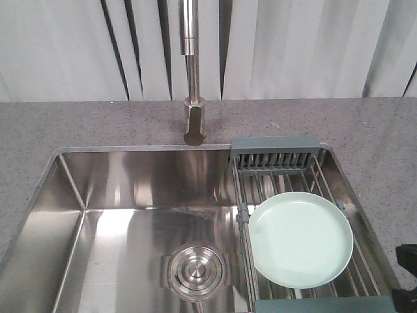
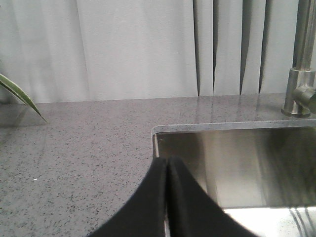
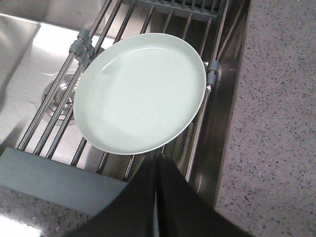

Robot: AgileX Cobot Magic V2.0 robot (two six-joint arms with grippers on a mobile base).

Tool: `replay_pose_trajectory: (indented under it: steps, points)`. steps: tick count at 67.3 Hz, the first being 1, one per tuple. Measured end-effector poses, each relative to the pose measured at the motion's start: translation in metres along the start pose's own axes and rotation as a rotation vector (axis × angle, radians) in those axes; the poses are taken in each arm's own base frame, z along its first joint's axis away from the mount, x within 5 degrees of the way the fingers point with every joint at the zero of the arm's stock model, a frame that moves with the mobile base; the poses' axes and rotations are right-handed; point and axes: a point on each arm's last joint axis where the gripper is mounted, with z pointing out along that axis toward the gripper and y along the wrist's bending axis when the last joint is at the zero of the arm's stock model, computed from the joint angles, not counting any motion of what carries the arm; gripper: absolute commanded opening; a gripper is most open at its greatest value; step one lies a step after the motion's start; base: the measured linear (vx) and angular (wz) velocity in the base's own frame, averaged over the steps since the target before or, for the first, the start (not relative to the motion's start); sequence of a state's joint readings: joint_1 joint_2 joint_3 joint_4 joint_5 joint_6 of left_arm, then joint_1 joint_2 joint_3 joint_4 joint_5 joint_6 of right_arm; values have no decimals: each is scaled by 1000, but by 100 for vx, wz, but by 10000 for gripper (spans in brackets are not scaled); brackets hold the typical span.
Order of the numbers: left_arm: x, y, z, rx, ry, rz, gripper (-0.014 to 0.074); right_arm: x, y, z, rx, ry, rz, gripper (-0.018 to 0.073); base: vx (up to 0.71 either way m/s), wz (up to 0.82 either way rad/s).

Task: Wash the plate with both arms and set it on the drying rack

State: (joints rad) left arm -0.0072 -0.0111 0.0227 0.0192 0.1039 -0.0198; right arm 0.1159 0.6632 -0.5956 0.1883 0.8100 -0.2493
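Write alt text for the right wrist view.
A pale green plate lies flat on a wire drying rack spanning a steel sink. The right arm's black tool, its tips together, hangs just short of the plate's near rim, with speckled grey counter alongside.

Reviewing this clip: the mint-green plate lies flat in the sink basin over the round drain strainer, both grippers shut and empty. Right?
Not quite. The plate lies flat on the drying rack across the sink's right side, not over the drain strainer; the front-facing view shows this. Both grippers, left gripper and right gripper, are shut and empty.
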Motion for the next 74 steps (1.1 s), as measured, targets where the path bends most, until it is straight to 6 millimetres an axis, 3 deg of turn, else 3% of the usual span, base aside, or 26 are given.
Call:
replay_pose_trajectory:
  steps: [54, 65, 74]
  points:
    - [0, 0, 0, 0, 0, 0, -6, 1, 1, -5, 2, -22, -3, -8, 0, 0]
    - [0, 0, 0, 0, 0, 0, -6, 9, 1, -13, 39, -175, -41, -8, 0, 0]
    - [0, 0, 0, 0, 0, 0, -6, 30, -2, -7, 120, -384, -84, -8, 0, 0]
